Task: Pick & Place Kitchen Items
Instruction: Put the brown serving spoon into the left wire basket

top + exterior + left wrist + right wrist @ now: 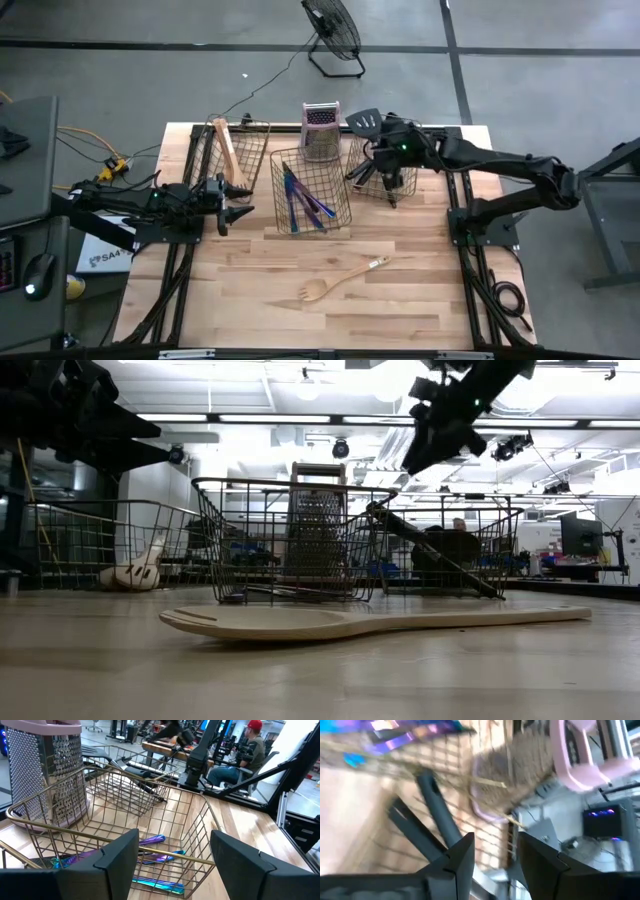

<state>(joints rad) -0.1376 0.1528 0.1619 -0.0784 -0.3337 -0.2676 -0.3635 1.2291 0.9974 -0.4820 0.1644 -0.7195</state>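
Note:
A pale wooden fork lies flat on the table near the front, broad and close in the low view. The left wire basket holds wooden utensils. The middle basket holds iridescent purple-blue cutlery. Black spatulas lean in the right basket, one head sticking out over its far rim. My right gripper hovers open above that basket, raised, with nothing between its fingers. My left gripper waits open, level, left of the middle basket.
An upright metal box grater with a pink top stands behind the middle basket. Bare table lies around the wooden fork at the front. Beyond the table a person sits at a desk, and a floor fan stands behind.

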